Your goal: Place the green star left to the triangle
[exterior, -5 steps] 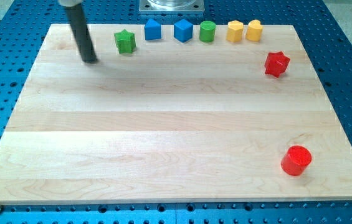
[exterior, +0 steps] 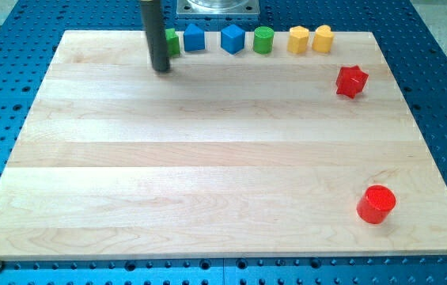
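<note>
The green star (exterior: 173,42) sits near the board's top edge, mostly hidden behind my rod, just left of the blue triangle (exterior: 195,37) and close to touching it. My tip (exterior: 161,69) rests on the board at the star's lower left, against or right next to it.
Right of the triangle along the top edge stand a blue cube (exterior: 232,39), a green cylinder (exterior: 263,39) and two yellow blocks (exterior: 298,39) (exterior: 323,39). A red star (exterior: 351,81) lies at the right. A red cylinder (exterior: 376,204) stands at the lower right. The wooden board (exterior: 207,174) lies on a blue perforated table.
My rod has moved right from the board's upper left to the green star. The star has shifted right and up, closer to the blue triangle.
</note>
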Tool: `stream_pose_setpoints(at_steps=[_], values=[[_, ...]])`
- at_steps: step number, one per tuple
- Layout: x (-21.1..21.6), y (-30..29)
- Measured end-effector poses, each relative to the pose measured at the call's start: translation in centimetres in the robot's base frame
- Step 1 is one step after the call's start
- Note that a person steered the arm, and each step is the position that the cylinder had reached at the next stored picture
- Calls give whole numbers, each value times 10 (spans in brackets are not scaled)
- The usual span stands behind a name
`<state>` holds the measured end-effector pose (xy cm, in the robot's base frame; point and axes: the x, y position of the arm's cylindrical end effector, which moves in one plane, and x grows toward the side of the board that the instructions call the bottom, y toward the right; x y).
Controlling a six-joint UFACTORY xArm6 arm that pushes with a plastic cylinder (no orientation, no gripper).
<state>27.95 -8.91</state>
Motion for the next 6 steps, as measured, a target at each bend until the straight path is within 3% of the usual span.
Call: stream_pose_setpoints(at_steps=[1, 6], values=[[-22, 9], [-34, -13]])
